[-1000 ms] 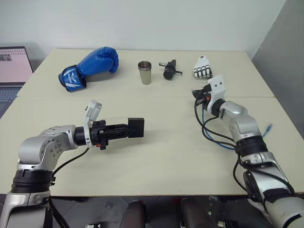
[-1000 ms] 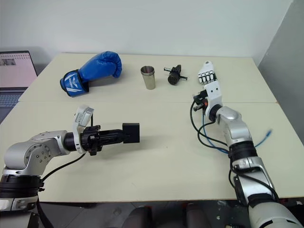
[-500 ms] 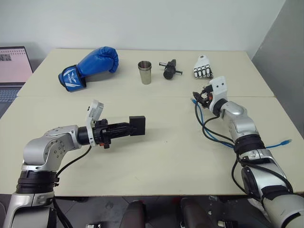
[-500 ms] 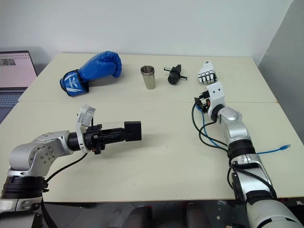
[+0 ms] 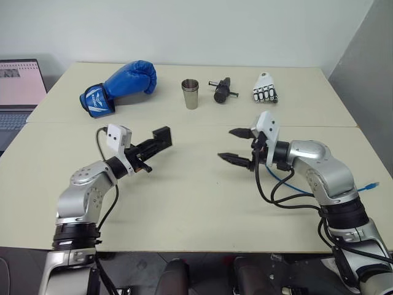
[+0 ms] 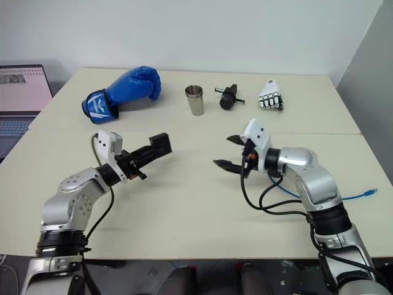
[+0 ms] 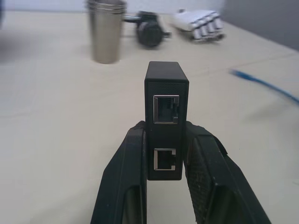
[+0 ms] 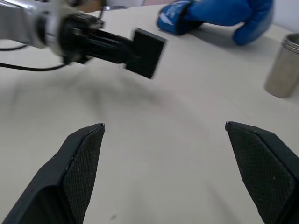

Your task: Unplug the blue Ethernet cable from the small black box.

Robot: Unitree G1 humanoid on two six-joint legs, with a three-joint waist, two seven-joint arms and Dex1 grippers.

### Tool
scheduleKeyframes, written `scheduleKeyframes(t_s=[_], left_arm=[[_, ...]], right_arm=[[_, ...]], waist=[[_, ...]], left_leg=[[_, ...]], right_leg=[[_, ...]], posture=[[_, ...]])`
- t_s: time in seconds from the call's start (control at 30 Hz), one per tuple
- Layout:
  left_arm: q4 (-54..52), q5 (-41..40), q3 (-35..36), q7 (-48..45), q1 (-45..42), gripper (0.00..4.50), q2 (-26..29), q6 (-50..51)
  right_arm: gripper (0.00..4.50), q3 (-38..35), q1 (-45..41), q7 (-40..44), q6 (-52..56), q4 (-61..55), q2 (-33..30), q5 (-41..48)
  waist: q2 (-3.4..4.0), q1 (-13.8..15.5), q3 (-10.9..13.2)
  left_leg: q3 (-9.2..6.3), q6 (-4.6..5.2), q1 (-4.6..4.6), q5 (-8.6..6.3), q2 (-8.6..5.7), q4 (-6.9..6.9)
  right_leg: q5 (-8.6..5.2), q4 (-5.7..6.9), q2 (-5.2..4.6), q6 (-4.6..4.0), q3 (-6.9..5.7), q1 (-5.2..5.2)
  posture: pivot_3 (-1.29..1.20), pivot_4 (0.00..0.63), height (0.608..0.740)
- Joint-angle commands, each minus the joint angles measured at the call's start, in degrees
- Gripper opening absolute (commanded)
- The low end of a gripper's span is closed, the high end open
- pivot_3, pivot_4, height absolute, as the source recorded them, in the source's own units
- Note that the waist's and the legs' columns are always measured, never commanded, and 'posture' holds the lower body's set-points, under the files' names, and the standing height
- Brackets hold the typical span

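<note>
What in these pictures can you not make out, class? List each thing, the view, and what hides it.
- Blue Ethernet cable: in the head views the right arm covers its middle, so its full course is unclear.
- The cable's far plug: too small in the head views, blurred in the left wrist view.
- Small black box: its lower sides sit behind the left gripper fingers.
- Laptop: cut off by the picture's edge.

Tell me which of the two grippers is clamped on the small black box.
The left gripper: its fingers pinch the small black box from both sides, ports empty. The right gripper stands wide open, holding nothing.
</note>
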Motion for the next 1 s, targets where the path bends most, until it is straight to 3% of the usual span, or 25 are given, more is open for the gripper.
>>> scheduleKeyframes(t_s=[0.03, 0.27, 0.53, 0.6, 1.0], left_arm=[[4.6, 6.7, 0.2, 5.2, 0.4, 0.77, -1.1, -11.5], [14.2, 12.3, 0.1, 12.5, -0.1, 0.77, -4.6, -21.8], [17.4, 11.6, 1.6, 16.6, 0.8, 0.77, -6.3, -21.1], [17.9, 10.6, 2.4, 16.8, 0.7, 1.47, -6.5, -20.0], [18.5, 10.2, 2.3, 16.5, 0.4, 4.18, -6.3, -19.8]], right_arm=[[4.38, 0.4, -1.1, 0.0, 2.2, -2.4, -0.2, 0.5], [4.38, 2.1, -0.7, 0.2, 2.9, -3.1, -0.5, -0.4], [4.38, 2.3, -0.2, 0.4, 4.0, -4.6, -1.0, -0.1], [4.38, 2.2, -0.1, 0.5, 4.2, -4.9, -1.1, 0.1], [4.38, 2.2, -0.1, 1.1, 4.4, -5.1, -1.1, 0.1]], waist=[[-0.01, 0.0, 0.0], [-0.01, 0.0, 0.0], [-0.02, 0.0, 0.0], [-0.02, -0.2, 0.0], [-0.02, -0.2, 0.0]], left_leg=[[0.0, 0.0, 0.0, 0.0, -0.01, 0.0], [0.01, 0.0, -0.01, 0.0, -0.06, 0.01], [0.02, 0.0, 0.11, 0.0, -0.06, 0.01], [0.02, 0.0, 0.19, 0.0, -0.05, 0.0], [0.03, 0.0, 0.26, 0.0, -0.02, -0.02]], right_leg=[[0.0, 0.0, -0.02, 0.0, -0.01, 0.0], [0.0, 0.0, -0.06, 0.0, -0.07, 0.01], [0.0, 0.04, -0.05, 0.01, -0.16, 0.09], [0.01, 0.06, -0.04, 0.01, -0.14, 0.14], [0.01, 0.08, 0.0, 0.01, -0.11, 0.15]], posture=[[0.0, 0.15, 0.74], [0.0, 0.15, 0.74], [0.0, 0.15, 0.74], [0.0, 0.15, 0.74], [0.0, 0.15, 0.74]])
